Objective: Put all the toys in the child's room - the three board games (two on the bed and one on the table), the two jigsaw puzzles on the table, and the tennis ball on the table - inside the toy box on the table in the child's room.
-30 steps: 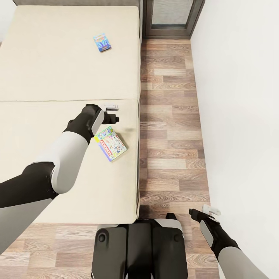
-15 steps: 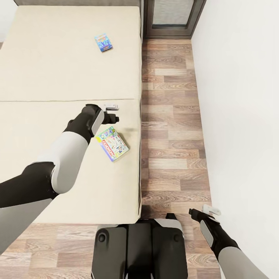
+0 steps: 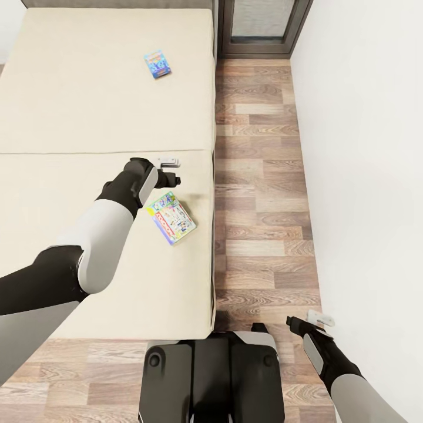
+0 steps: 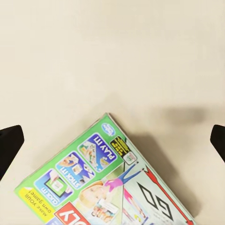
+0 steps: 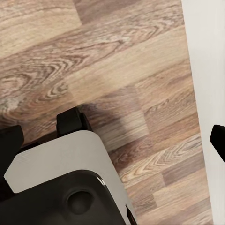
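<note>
Two board games lie on the cream bed. The near one has a green, yellow and red printed cover and sits close to the bed's right edge. The far one is smaller in view and mostly blue. My left gripper hovers open over the bed, just beyond the near game's far corner. In the left wrist view that game lies below and between the spread fingertips, untouched. My right gripper hangs open low over the wood floor by the white wall, holding nothing.
A strip of wood-plank floor runs between the bed and the white wall. A dark-framed door closes the far end. My base stands at the bed's near corner and also appears as the base in the right wrist view.
The room in the head view has shifted a few pixels to the right, so the camera moved slightly. Both arms hold the same pose and the games lie where they were.
</note>
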### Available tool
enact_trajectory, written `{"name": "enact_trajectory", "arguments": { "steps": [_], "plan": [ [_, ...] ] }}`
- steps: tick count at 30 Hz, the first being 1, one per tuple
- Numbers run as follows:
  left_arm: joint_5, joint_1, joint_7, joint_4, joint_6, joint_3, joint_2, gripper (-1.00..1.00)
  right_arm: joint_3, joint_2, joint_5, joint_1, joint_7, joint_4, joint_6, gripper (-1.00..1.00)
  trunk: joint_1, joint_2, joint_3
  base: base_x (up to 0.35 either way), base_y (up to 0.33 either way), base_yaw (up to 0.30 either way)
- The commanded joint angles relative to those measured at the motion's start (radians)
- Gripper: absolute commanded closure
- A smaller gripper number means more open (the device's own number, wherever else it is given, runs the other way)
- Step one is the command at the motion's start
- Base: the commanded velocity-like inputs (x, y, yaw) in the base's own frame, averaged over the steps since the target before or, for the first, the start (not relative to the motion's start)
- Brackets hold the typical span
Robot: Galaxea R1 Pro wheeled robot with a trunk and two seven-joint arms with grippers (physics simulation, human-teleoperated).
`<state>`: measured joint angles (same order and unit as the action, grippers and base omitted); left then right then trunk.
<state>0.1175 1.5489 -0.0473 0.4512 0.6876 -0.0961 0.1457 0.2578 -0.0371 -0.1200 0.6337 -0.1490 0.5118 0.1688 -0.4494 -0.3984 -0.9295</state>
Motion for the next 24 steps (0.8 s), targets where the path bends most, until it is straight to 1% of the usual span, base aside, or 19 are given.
{"name": "enact_trajectory", "arguments": {
  "steps": [1, 14, 24],
  "plan": [
    [0.010, 0.000, 0.003, 0.001, 0.004, -0.008, 0.002, -1.00, -0.002, 0.000, -0.010, 0.000, -0.004, 0.002, 0.005, -1.00, -0.001, -0.002, -0.002, 0.000, 0.001, 0.000],
    [0.011, 0.000, 0.001, 0.001, 0.005, -0.009, 0.002, -1.00, -0.002, -0.001, -0.010, 0.000, -0.004, 0.002, 0.007, -1.00, -0.001, -0.002, -0.020, 0.000, 0.000, 0.000],
    [0.013, 0.000, 0.001, 0.001, 0.006, -0.016, 0.001, -1.00, -0.002, -0.001, -0.010, 0.000, -0.003, 0.001, 0.008, -1.00, -0.001, -0.002, -0.037, 0.000, 0.000, 0.000]
  ]
}}
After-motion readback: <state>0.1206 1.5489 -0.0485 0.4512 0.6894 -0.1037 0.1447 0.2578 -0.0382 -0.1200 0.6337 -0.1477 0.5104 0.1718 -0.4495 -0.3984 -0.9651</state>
